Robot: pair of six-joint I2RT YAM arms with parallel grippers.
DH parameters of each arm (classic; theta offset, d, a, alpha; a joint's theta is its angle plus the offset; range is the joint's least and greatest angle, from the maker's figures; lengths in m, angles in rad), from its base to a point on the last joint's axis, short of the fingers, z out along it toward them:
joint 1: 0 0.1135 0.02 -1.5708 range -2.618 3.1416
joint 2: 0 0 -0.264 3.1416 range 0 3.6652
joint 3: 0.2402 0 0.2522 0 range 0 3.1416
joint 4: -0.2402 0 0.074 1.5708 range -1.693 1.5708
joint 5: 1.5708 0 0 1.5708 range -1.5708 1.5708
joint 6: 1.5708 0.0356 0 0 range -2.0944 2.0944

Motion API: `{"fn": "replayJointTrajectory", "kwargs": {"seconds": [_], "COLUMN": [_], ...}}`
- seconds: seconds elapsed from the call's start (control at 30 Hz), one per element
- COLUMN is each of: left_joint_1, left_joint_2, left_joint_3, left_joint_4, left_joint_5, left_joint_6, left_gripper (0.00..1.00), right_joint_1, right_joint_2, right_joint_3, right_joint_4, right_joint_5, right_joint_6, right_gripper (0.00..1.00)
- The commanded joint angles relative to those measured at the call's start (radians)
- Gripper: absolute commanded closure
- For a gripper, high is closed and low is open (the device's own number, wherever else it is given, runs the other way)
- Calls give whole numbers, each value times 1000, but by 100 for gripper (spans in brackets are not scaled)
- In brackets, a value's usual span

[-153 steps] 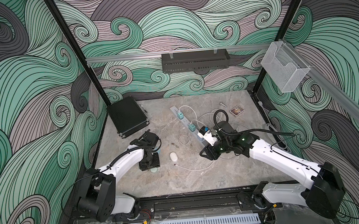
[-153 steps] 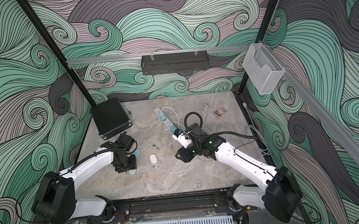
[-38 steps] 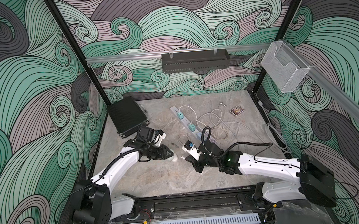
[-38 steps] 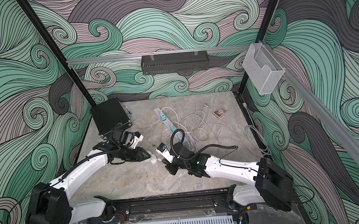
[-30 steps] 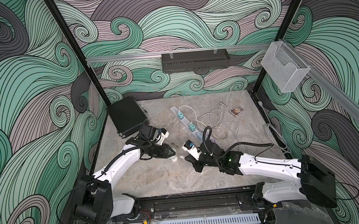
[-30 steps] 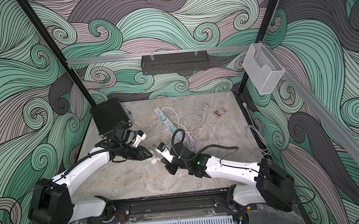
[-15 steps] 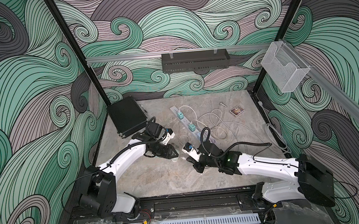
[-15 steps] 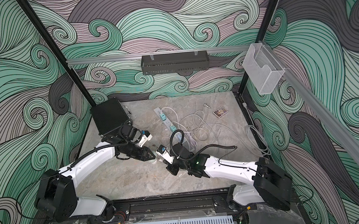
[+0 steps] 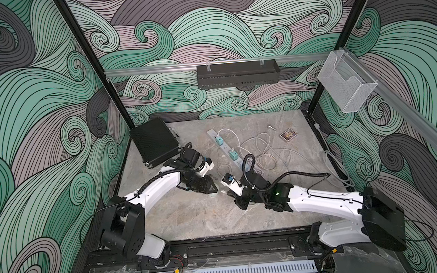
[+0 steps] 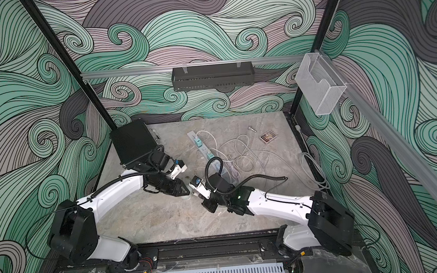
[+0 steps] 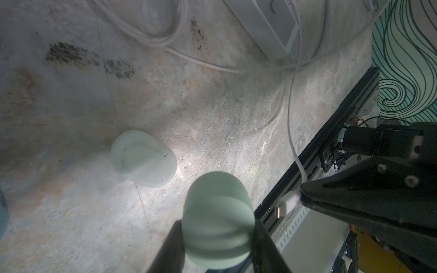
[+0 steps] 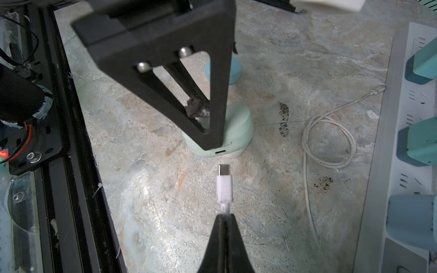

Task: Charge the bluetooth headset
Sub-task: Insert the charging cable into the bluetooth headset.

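Observation:
The bluetooth headset (image 12: pixel 233 128) is a pale mint rounded case, and my left gripper (image 11: pixel 217 224) is shut on it well above the table. Its charging port (image 12: pixel 220 152) faces the right gripper. My right gripper (image 12: pixel 223 215) is shut on a white charging cable, whose USB-C plug (image 12: pixel 224 182) sticks out in line with the port, a short gap away. In the left wrist view the plug (image 11: pixel 287 204) sits beside the case (image 11: pixel 217 212). In both top views the left gripper (image 9: pixel 211 190) (image 10: pixel 186 191) and right gripper (image 9: pixel 229 193) (image 10: pixel 198 194) meet near the table's middle.
A white power strip (image 9: pixel 226 147) carrying teal chargers lies behind the grippers, with loose white cables (image 9: pixel 262 152) to its right. A black case (image 9: pixel 156 142) leans at the back left. A small card box (image 9: pixel 288 135) lies far right. A pale rounded piece (image 11: pixel 143 158) rests on the table.
My left arm has swung right and forward with the case, closing on the right gripper. The right gripper has moved a little and shut, now holding the plug.

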State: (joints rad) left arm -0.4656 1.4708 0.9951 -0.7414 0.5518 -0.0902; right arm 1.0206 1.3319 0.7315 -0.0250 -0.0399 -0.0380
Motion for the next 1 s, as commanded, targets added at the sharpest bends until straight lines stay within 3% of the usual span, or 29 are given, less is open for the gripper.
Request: {"fn": "replayJointTrajectory", "kwargs": {"seconds": [0.0,0.97], "left_joint_1": [-12,-19], "left_joint_2": [9,19], "left_joint_3": [43,57], "left_joint_4": [-38,-44], "left_joint_5": [-1,36], "left_joint_6": [-5,-23], "left_gripper": [83,84], "right_joint_1": [-6,5], "right_joint_2": [11,32], "right_joint_3": [28,48], "right_joint_4": [-13,-34], "right_joint_5": [10,14], "right_joint_6": [-13,-37], "right_gripper": [100,100]}}
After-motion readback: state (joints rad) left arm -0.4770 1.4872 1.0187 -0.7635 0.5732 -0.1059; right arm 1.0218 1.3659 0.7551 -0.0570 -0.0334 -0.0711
